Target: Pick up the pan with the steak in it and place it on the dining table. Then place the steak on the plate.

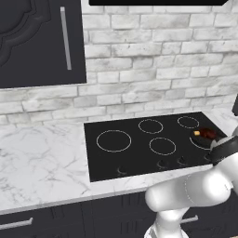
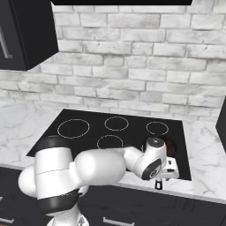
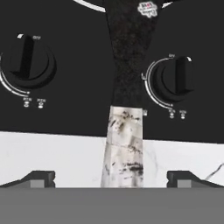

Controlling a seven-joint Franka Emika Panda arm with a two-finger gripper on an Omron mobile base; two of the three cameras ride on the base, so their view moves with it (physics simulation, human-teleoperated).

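Pan handle (image 3: pixel 124 87), long, thin, black-to-marbled, sits between our wide-spread, empty end effector (image 3: pixel 111 177) tips; reddish-brown steak chunk (image 1: pixel 207 134) may slide if we grip off-centre.

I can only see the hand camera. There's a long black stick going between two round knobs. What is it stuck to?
Observer: It's the handle of the pan, which sits at the right end of the cooktop.
Operator: Is there food in it?
Observer: Yes, the steak lies in it, reddish-brown with a yellowish bit at one end.
Operator: What's behind the stove?
Observer: A white brick wall, with a dark cabinet hanging up on the left.
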